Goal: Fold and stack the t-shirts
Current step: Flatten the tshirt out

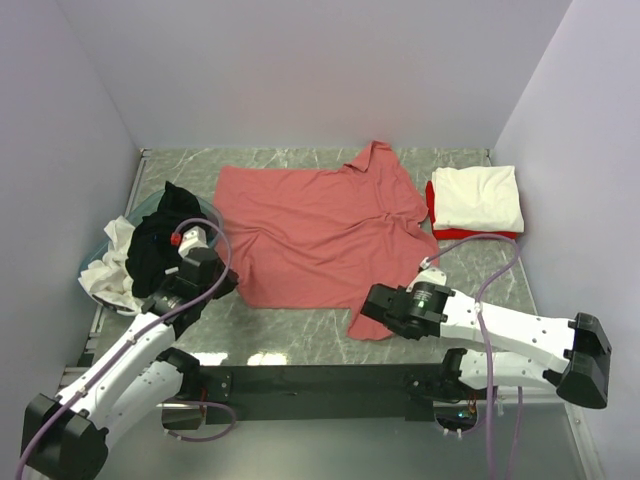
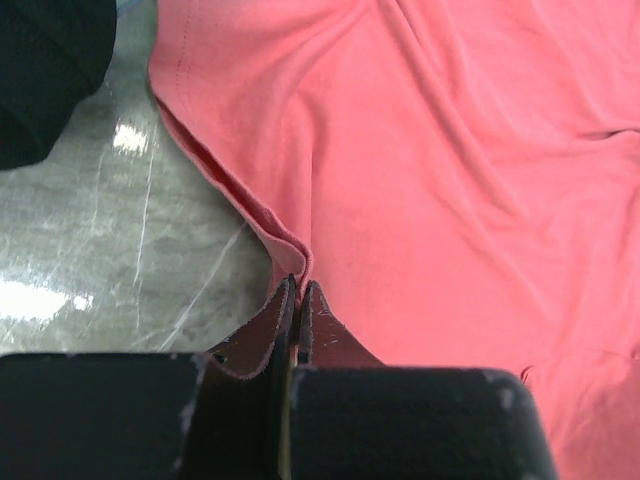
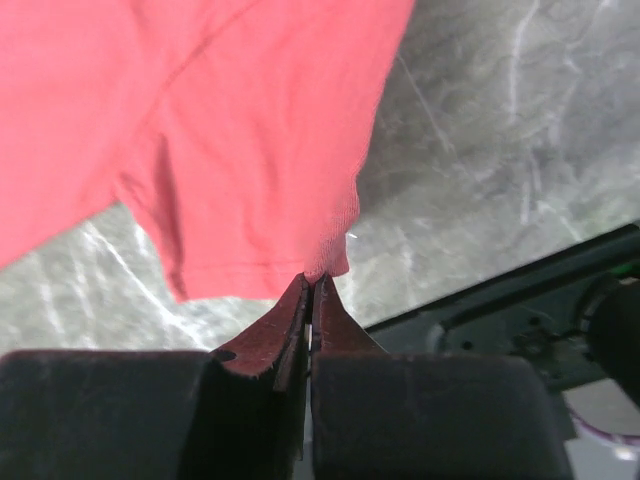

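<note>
Top view: nearest, at the near table edge, left arm (image 1: 120,370) and right arm (image 1: 510,335), both stretched inward. Left gripper (image 1: 232,285) clenched on the near-left edge of the salmon-pink shirt (image 1: 320,230); right gripper (image 1: 362,308) pinched on its near-right corner. Lies spread across the middle of the grey table (image 1: 300,340), collar toward the right side. Far right: cream-white shirt (image 1: 478,198) folded on top of a red shirt (image 1: 470,235). Left: black shirt (image 1: 160,235) and white shirt (image 1: 110,265) in a heap

Left wrist view: fingers (image 2: 285,320) pressed together on a doubled pink hem, bare table to the left

Right wrist view: fingers (image 3: 290,315) closed tight on the very tip of the pink corner, marbled table beyond
</note>
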Tool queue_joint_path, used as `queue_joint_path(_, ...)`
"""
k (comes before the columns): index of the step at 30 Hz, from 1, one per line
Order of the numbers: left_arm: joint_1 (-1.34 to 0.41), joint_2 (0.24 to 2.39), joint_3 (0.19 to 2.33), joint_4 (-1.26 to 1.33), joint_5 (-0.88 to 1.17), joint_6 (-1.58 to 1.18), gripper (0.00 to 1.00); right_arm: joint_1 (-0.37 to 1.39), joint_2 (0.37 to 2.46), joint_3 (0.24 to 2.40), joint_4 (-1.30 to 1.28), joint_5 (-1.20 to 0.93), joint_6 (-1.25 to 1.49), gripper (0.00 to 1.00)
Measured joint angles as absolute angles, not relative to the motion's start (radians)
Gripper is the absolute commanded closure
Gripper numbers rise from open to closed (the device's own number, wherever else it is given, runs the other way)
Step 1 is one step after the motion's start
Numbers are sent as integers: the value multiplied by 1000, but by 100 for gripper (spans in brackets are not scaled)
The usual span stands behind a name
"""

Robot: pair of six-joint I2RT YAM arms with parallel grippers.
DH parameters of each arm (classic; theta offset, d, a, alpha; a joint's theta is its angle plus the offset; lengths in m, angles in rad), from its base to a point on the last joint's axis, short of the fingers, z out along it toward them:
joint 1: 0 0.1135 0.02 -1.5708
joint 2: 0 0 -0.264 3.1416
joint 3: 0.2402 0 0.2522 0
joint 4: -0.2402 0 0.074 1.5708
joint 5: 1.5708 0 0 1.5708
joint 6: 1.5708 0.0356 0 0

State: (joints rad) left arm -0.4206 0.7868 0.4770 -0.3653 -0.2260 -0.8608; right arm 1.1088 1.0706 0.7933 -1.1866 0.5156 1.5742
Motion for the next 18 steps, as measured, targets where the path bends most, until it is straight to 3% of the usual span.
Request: queue_joint_path(18,-483,609,524,-567,-241,-973,99,1430,1051,807,-1308,564,1795,100)
